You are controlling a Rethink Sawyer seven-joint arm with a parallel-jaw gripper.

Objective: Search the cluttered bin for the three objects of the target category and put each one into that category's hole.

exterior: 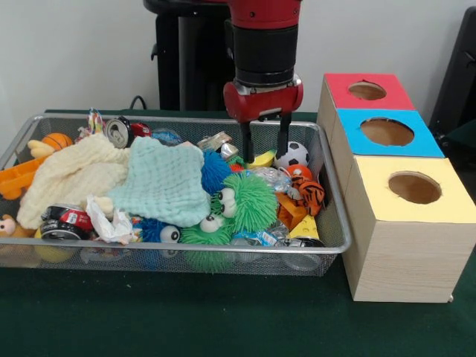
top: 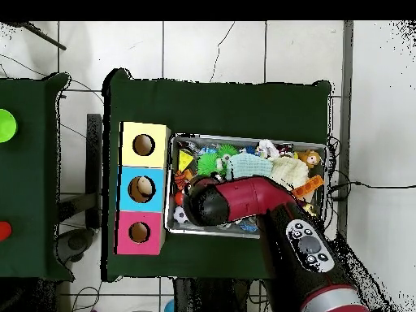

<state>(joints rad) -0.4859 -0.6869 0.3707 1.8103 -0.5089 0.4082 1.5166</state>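
**Pincer poised over the bin's right end, nothing held**

In the front view the arm (exterior: 264, 44) comes down at upper centre and its pincer (exterior: 264, 149) hangs over the right part of the wire bin (exterior: 327, 223). The two fingers (exterior: 246, 145) stand apart, released, with nothing between them. Their tips sit just above a yellow piece (exterior: 262, 158) and just beside a small football (exterior: 296, 154); whether they touch either one cannot be told.

The bin fills the left and centre of the frame on the green counter (exterior: 223, 320). A cream cloth (exterior: 74, 178) and a pale green cloth (exterior: 163, 182) cover much of its left half. A green fuzzy toy (exterior: 242, 201) with bulging eyes sits in the middle, and a striped tiger toy (exterior: 309, 195) lies at the right.

At the right of the frame, touching the bin, stand three boxes in a row: red (exterior: 364, 93) at the back, blue (exterior: 387, 134) in the middle, yellow (exterior: 413, 190) nearest. Each has a round hole on top. The overhead view shows something pale inside the blue hole (top: 144, 188), so one object may already be sorted.

The step in hand looks like the search and pick. The target category is not evident from the pictures. The next move calls for settling on one object under the fingertips, lowering around it without snagging the clutter, closing, then carrying it right to the matching hole.
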